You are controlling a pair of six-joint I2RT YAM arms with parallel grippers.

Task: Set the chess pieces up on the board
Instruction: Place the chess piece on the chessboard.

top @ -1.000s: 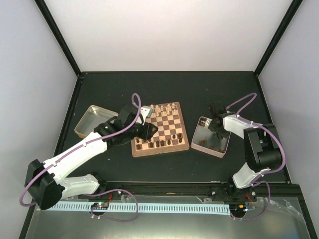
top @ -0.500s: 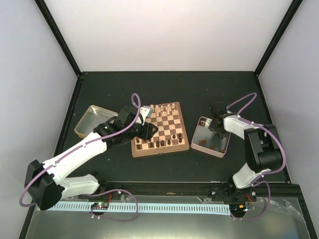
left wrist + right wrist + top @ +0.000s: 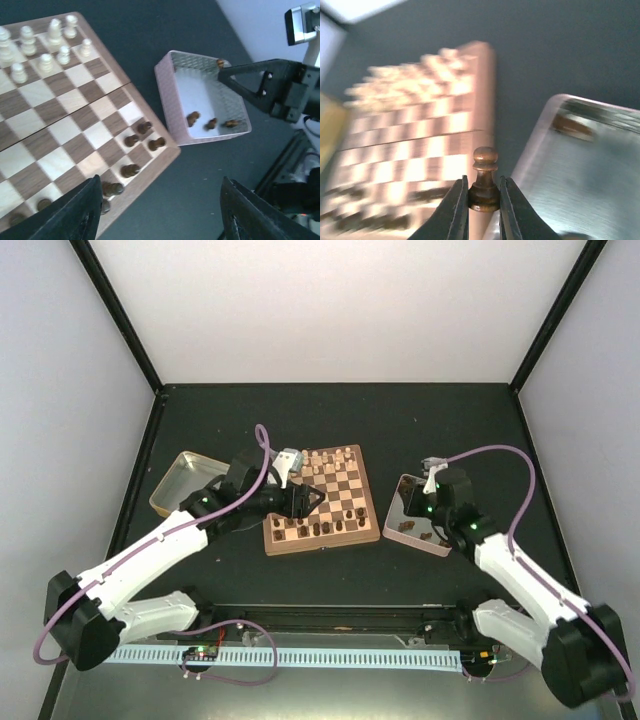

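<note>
Your right gripper is pinching a dark pawn by its base, which both wrist views are showing. Your left gripper is hanging wide open and empty over the board. The pink tray is holding four dark chessmen. The right arm has swung nearer you since a second ago, and the left jaws are standing wider.

Top external, high above, facing down on whole table; left wrist, close, obliquely over chessboard and pink-rimmed tray; right wrist, close, blurred, shares both.
</note>
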